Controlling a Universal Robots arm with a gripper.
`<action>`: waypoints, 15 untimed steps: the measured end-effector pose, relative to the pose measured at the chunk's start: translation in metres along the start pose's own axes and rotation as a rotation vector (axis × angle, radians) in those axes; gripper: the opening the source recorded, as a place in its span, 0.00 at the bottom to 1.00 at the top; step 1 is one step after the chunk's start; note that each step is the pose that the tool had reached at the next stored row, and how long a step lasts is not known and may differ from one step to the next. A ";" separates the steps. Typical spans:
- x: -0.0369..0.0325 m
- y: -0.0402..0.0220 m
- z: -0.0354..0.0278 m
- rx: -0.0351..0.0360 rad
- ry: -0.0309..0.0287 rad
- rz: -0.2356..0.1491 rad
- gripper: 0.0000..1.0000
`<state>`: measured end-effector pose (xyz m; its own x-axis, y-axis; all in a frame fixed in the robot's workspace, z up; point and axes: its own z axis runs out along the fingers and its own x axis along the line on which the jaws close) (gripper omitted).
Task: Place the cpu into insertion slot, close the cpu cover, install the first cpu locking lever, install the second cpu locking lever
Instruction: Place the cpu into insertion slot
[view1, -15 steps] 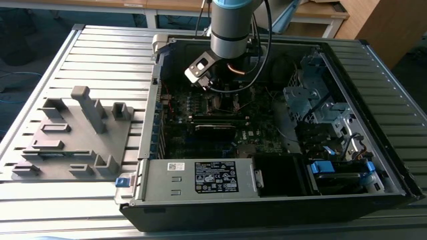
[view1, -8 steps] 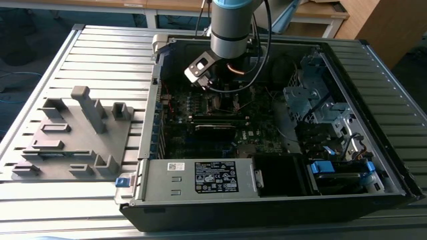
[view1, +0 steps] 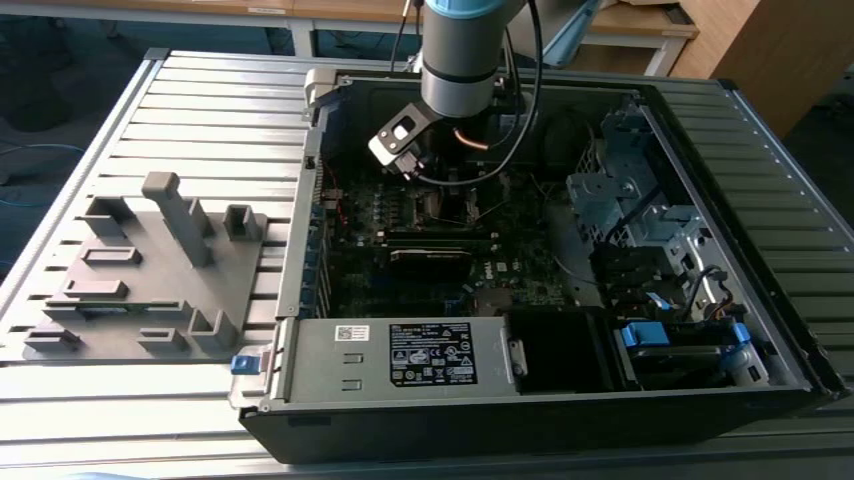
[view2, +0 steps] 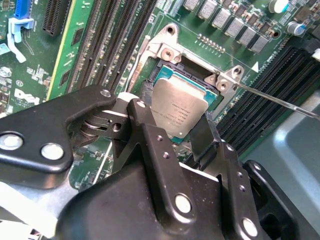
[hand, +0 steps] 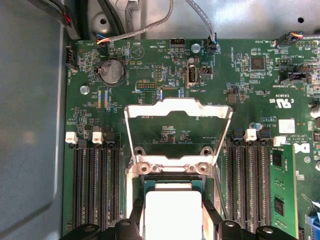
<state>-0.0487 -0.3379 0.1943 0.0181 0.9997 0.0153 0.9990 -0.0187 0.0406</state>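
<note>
In the second wrist view, a black two-fingered gripper (view2: 175, 114) is closed around a small thin square cpu (view2: 178, 106) with a silvery metal face, one finger (view2: 145, 125) pressed on each of two opposite edges. The cpu sits inside the silvery rim of the square insertion slot (view2: 168, 50), though it is not clear whether it lies fully flat. A thin silvery metal rod (view2: 280, 100) sticks out from the slot's corner, well clear of the fingers. Long black memory slots (view2: 115, 35) run along both sides of the slot. The first wrist view shows something the other does not. Just beyond the cpu, the cpu cover (hand: 177, 107), a thin silvery metal frame with a big window, stands swung up and open, with green board visible through it. A green memory stick (hand: 279, 185) stands in one slot, and a round silver coin battery (hand: 111, 71) lies farther off. The exterior view shows the grey robot arm (view1: 461, 60) reaching down into an open black computer case (view1: 534, 430) on a grey slatted table (view1: 214, 110). A grey moulded fixture block (view1: 147, 270) sits on the exterior view's left.
</note>
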 end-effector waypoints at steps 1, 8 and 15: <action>0.0000 0.0000 0.0002 0.0000 0.0000 0.001 0.54; 0.0000 0.0004 0.0013 -0.0003 0.0001 0.003 0.54; 0.0000 0.0003 0.0023 0.0000 -0.0003 0.004 0.54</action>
<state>-0.0483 -0.3379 0.1921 0.0220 0.9996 0.0152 0.9989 -0.0226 0.0406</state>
